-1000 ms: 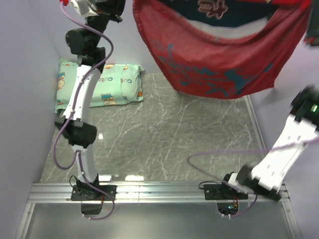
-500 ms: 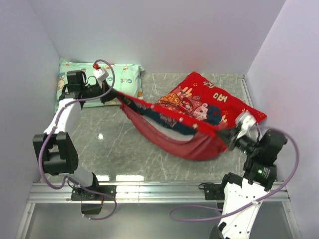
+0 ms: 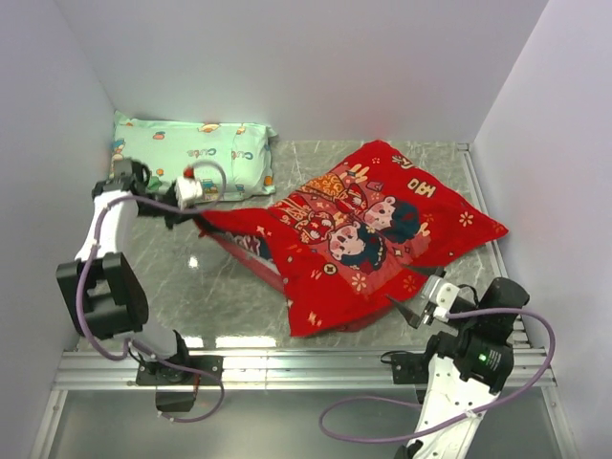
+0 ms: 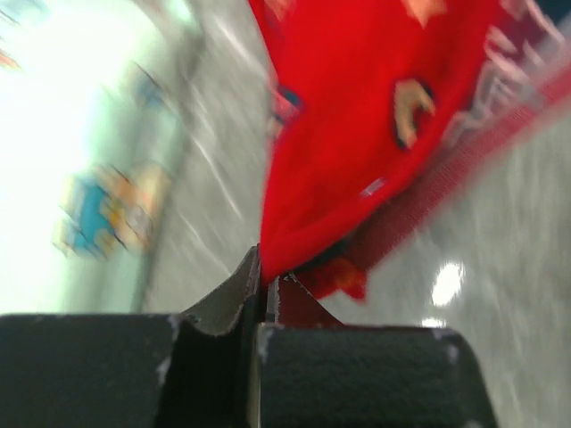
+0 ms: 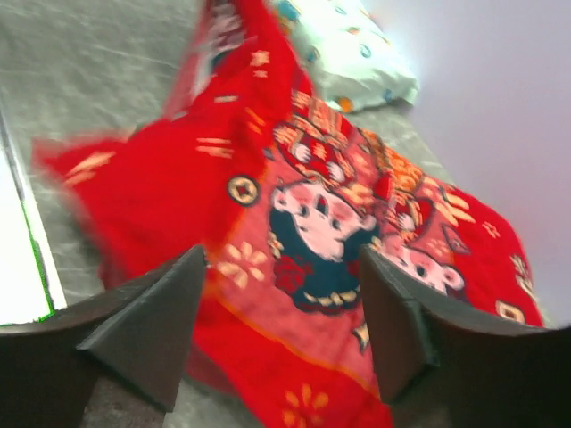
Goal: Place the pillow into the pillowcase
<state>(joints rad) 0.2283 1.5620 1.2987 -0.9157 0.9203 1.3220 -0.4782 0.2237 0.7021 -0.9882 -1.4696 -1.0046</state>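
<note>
Pillowcase [image 3: 373,229] corner between left fingers [image 4: 227,299]

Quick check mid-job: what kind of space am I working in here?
Probably an enclosed robot test cell, not a home: plain pale walls box in a marble-look table, with an aluminium mounting rail along its near edge.

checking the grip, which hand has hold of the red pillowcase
The left hand: its jaws are pinched shut on a corner of the pillowcase. The right hand stands open, gripping nothing.

arms [image 3: 107,225]: white links, black joints | cables [image 3: 80,311]: purple | jaws: black, edges seemingly scuffed
</note>
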